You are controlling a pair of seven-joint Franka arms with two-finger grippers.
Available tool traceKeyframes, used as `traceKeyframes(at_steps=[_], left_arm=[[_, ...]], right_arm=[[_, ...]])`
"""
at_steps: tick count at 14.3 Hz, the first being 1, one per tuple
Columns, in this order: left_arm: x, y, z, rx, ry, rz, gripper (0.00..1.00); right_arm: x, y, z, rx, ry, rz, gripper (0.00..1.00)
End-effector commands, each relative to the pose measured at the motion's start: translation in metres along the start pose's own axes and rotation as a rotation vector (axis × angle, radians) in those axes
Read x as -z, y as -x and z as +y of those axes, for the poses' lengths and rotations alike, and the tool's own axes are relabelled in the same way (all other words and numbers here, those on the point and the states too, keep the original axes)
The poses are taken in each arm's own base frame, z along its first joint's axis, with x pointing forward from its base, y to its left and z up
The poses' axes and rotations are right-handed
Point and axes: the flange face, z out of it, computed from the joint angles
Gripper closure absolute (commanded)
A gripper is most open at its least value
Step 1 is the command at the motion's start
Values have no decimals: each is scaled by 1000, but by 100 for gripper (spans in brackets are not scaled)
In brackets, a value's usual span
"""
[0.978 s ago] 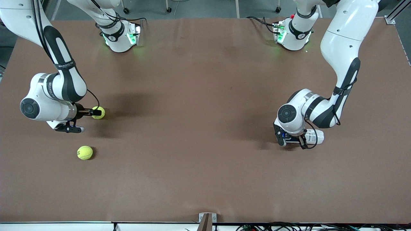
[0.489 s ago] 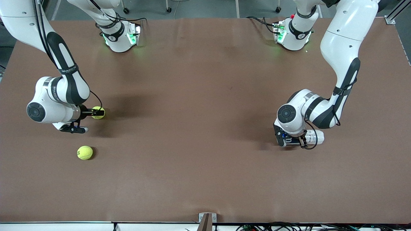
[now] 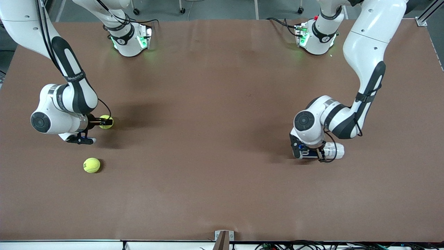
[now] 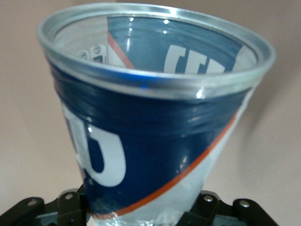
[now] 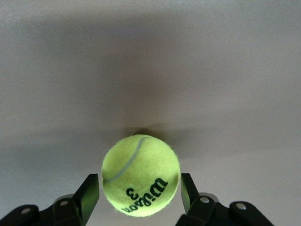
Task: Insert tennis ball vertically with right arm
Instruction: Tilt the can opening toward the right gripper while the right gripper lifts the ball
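The tennis ball [image 5: 141,175] lay on the desk [image 3: 215,139] between the right claw's [image 3: 105,122] fingers, gaps visible, not yet gripped. Another ball [image 3: 91,165] lay nearer the camera. The left claw [image 3: 309,153] clenched the cup [image 4: 155,113]. Lifting and inserting remained.

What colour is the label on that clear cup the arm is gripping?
The cup wears a dark blue label with white lettering and an orange-red stripe, clearest in the left wrist view.

1. Table [image 3: 215,139] mid-span between the arms: bare, wide passage.
2. Loose tennis ball [image 3: 91,165] sits near the right arm's end.
3. Cup [image 3: 321,152] fills the left end effector [image 3: 314,153].
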Motion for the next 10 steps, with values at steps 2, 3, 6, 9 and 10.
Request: traceKeyframes(at_steps=[2,3,6,9,10], left_arm=[[75,-44,-6,-30,-83,105,28],[100,-58,-8,-15,-88,162,28],[145,-88,-19,55,-48,307,28],[185,-122,-9,128,-56,443,28],[191,-130,-9,171,-58,511,28]], right_arm=[[-3,-3,4,-8,3,0,23],[-5,-4,4,-8,3,-3,23],[-7,-6,8,-14,0,-6,26],[-5,-6,7,-9,-1,-11,63],[4,-7,6,-1,-1,1,71]])
